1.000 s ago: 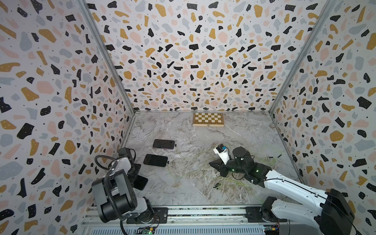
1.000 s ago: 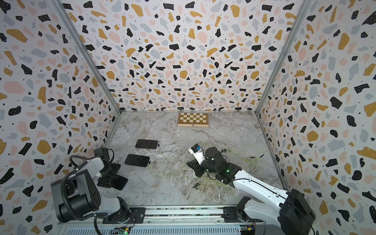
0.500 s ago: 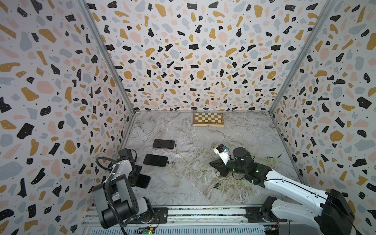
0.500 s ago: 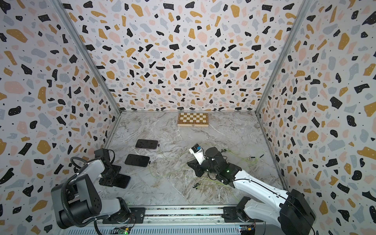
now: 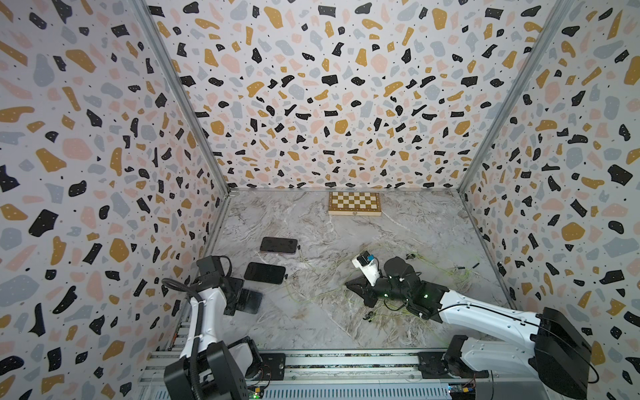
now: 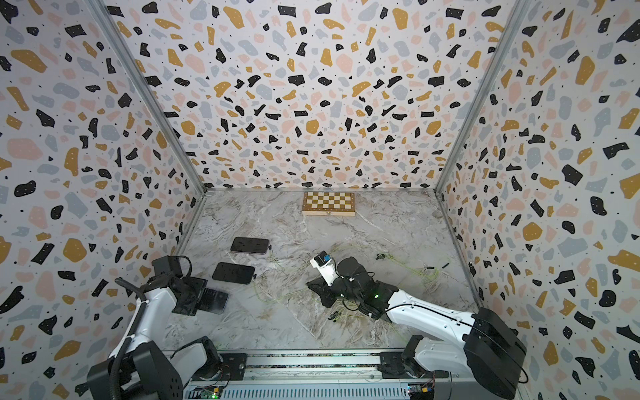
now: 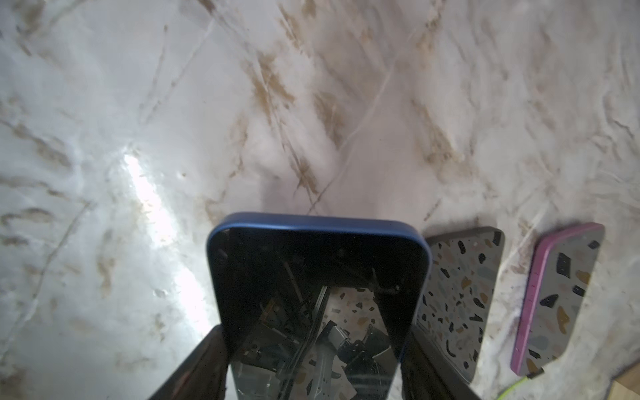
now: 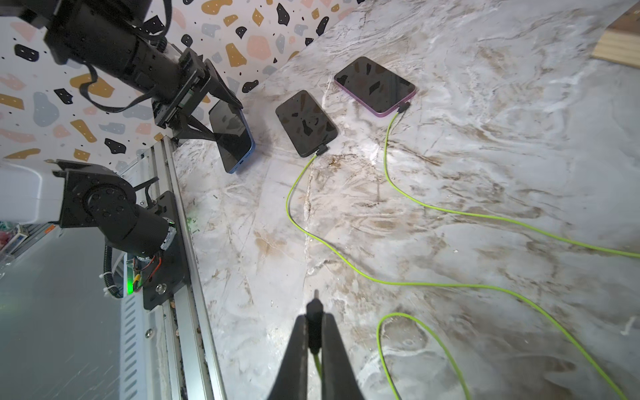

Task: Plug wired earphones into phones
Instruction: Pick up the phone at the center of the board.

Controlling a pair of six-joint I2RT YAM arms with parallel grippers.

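Dial set on the bench as seen in both top views, with 12 at the back wall.

- Chessboard box lies at 12, against the back wall.
- The phones lie in a row on the 9 o'clock side. The pink-edged phone is farthest back, the black phone is in the middle, and the blue-edged phone is nearest the front rail.
- Left hand is at about 8 o'clock, clamped on the long sides of the blue-edged phone.
- In the right wrist view this phone sits tilted, and its free short end points toward 3 o'clock. Cannot tell whether that end touches the bench.
- The black phone lies flat with a small black connector in its near end. A yellow-green cable runs from it across the bench.
- The pink-edged phone also lies flat, with a second cable leading from its connector.
- Right hand is near the dial's centre, slightly toward 5. It is pinched closed on a black plug, whose tip pokes out past the fingers. The plug's green cable trails back between them.
- The plug is well apart from the blue-edged phone.
- More wired earphones lie loose toward 3 o'clock.
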